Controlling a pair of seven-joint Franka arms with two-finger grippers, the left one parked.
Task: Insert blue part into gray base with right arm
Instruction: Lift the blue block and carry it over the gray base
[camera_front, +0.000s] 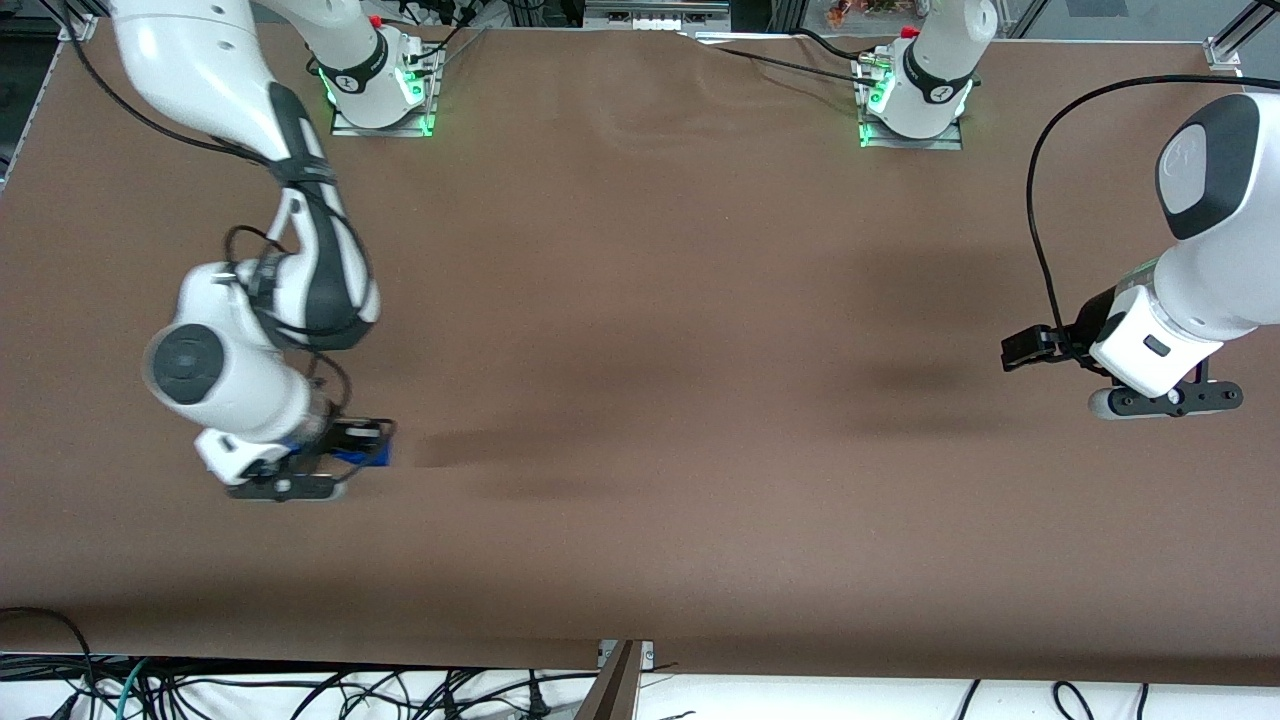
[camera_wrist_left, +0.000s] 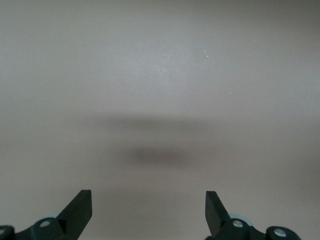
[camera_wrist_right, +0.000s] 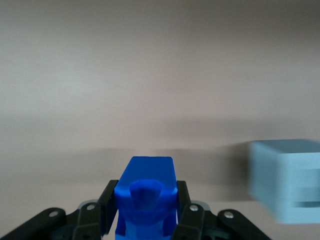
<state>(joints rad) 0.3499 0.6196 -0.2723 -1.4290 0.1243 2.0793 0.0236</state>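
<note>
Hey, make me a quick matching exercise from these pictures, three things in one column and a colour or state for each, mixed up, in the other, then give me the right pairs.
Column one:
1. blue part
2. gray base
3. right arm's hand

Column two:
A. shut, well above the table at the working arm's end
B. standing free on the table, nothing in contact with it
C. clamped between two black fingers

Pairs: 1-C, 2-B, 3-A

front: we look steeply down on the whole table (camera_front: 640, 300) | right wrist: close past our pincer (camera_wrist_right: 145, 212) | shared: table surface
</note>
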